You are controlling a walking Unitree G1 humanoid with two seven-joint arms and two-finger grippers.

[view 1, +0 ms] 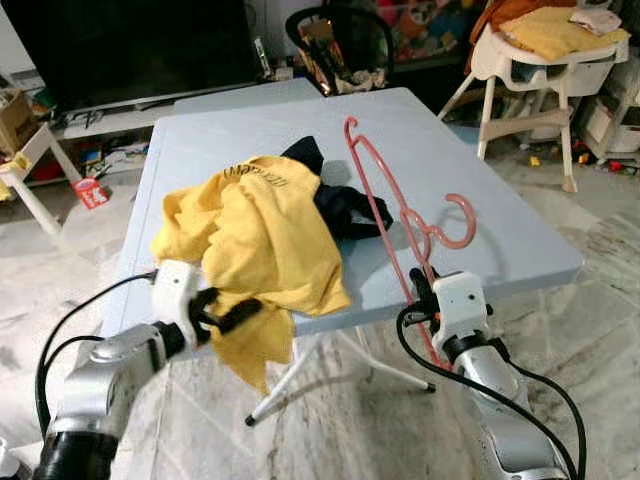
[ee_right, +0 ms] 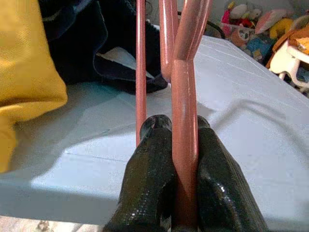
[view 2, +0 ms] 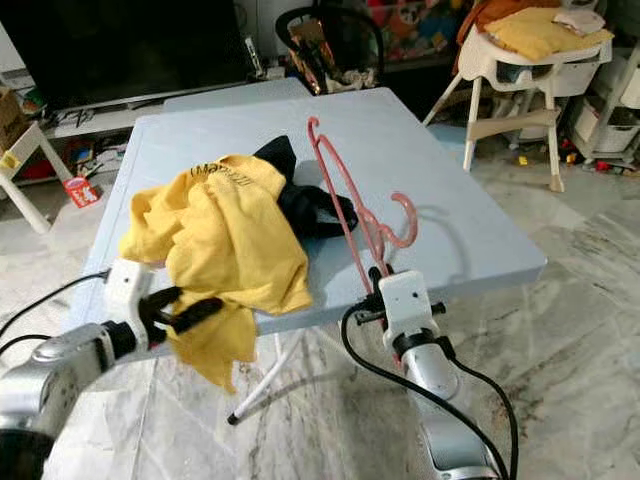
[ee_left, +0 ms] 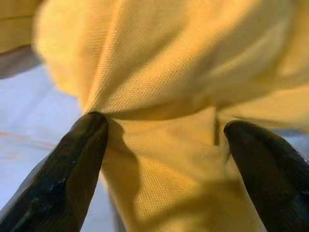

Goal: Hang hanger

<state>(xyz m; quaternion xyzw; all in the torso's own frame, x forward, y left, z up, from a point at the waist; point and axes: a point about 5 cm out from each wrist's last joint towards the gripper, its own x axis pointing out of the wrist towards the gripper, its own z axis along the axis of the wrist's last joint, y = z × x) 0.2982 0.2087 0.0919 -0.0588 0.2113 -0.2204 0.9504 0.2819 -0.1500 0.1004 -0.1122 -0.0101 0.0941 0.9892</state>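
Observation:
A yellow shirt [view 1: 255, 230] lies bunched on the pale blue table [view 1: 500, 230], its lower edge hanging over the front rim. Under it a dark garment [view 1: 335, 205] pokes out. My left gripper [view 1: 232, 316] is at the table's front left edge, open, with the shirt's hanging fabric [ee_left: 164, 145] between its black fingers [ee_left: 72, 169]. My right gripper [view 1: 425, 292] is shut on the shoulder bar of a pink hanger [view 1: 375, 195], holding it tilted up over the table with its hook [view 1: 455, 220] pointing right. The right wrist view shows the fingertips [ee_right: 154, 140] pinching the pink bar [ee_right: 185, 96].
A white high chair [view 1: 535, 60] with clothes on it stands at the back right. A dark TV [view 1: 130, 45] on a low shelf and a black chair [view 1: 340, 45] are behind the table. A small white stool [view 1: 25, 165] is at left. Marble floor [view 1: 560, 330] surrounds the table.

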